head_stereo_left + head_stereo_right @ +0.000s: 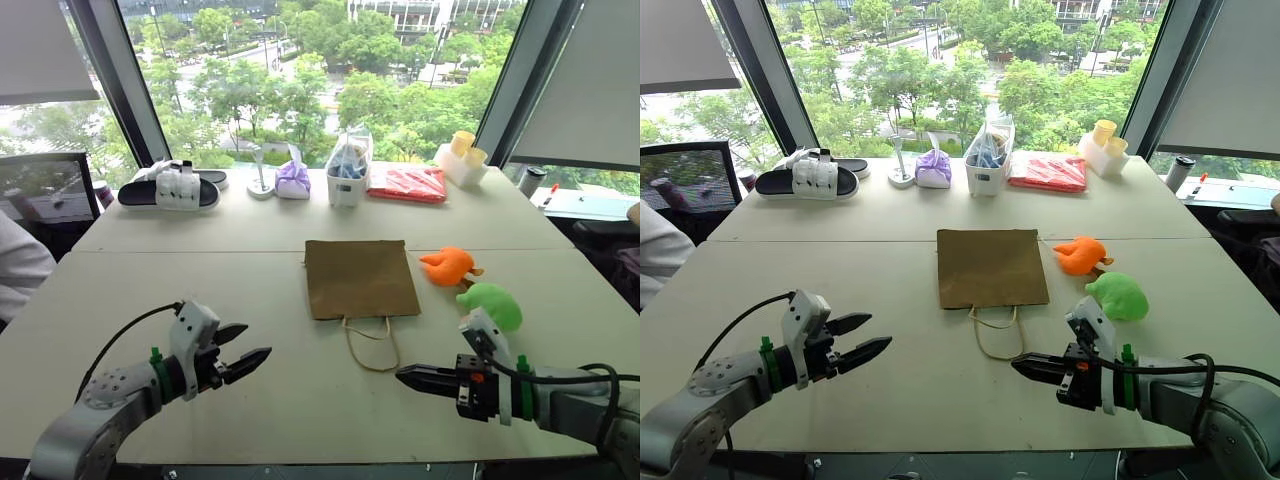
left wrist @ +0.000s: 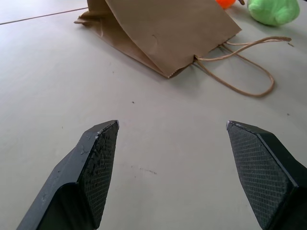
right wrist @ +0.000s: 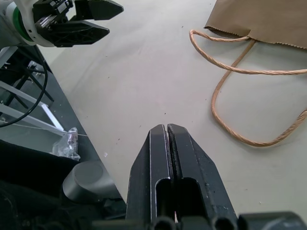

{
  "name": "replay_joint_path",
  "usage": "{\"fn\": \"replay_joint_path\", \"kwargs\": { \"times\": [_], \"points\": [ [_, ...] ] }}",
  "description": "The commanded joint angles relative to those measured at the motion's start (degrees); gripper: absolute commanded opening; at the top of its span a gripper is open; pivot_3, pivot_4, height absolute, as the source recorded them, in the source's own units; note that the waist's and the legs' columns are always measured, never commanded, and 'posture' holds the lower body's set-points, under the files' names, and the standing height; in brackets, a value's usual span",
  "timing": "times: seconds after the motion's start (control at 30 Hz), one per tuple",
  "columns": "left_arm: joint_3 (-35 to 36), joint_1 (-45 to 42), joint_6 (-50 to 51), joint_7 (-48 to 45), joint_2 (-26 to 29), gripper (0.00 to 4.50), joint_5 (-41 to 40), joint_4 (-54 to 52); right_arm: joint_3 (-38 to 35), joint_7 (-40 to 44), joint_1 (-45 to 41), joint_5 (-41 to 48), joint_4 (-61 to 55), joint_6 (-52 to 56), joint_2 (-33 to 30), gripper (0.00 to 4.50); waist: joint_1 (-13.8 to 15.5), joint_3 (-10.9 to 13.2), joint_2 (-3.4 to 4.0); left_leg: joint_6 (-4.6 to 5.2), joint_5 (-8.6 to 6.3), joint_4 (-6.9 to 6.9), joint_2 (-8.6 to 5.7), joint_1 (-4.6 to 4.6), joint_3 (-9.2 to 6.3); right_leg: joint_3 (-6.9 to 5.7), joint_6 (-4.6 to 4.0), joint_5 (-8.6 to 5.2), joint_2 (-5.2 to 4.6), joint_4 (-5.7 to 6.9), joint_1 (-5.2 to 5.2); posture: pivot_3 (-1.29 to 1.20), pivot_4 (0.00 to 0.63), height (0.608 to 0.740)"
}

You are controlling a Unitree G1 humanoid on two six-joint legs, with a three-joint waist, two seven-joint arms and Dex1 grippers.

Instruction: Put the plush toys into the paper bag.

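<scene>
Brown paper bag lies flat beyond both grippers; left fingers spread empty, right fingers closed, plush toys untouched.

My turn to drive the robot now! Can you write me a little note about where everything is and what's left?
Left gripper: open, empty, above the table.
Right gripper: shut, empty, near the bag's handles.
Paper bag: lying flat mid-table.
Orange plush toy and green plush toy: on the table, to the right of the bag.
Done: nothing.
Left: both toys into the bag.
</scene>
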Motion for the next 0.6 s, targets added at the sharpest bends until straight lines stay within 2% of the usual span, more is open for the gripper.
{"fn": "replay_joint_path", "kwargs": {
  "times": [0.03,0.17,0.37,0.6],
  "points": [
    [-0.6,-1.6,-1.7,-1.6,1.3,3.69,1.1,-0.1,-1.5,-0.9,-0.7,1.5,-1.2,0.0,0.2,0.0,0.0,0.0,0.0,0.0,0.0,0.0,0.0,0.0,0.0,0.0,0.0,0.0,0.0,0.0,0.0,0.0,0.15,0.74],
    [-0.5,-6.1,-2.7,-2.7,1.7,3.69,2.2,3.7,-1.9,-2.1,-0.6,2.2,-1.6,0.3,0.3,0.0,0.1,0.0,-0.01,0.0,0.0,0.02,-0.01,-0.01,0.01,-0.03,0.0,0.0,0.0,0.0,0.01,0.0,0.15,0.74],
    [-4.0,-14.8,-4.4,-10.8,5.6,3.69,3.7,9.7,-3.6,-4.8,1.1,3.8,-3.3,0.4,0.3,0.0,0.0,0.0,0.0,0.0,0.0,0.0,-0.06,-0.03,0.02,-0.04,0.01,0.0,0.01,0.0,-0.01,0.0,0.15,0.74],
    [-5.8,-18.4,-4.5,-15.5,7.7,3.69,4.0,10.9,-6.0,-7.7,4.3,4.8,-5.1,-0.5,0.8,0.0,-0.1,0.0,0.01,0.06,-0.03,-0.06,-0.03,-0.02,-0.02,0.0,0.03,0.01,0.01,0.01,-0.07,0.0,0.15,0.74]
  ]
}}
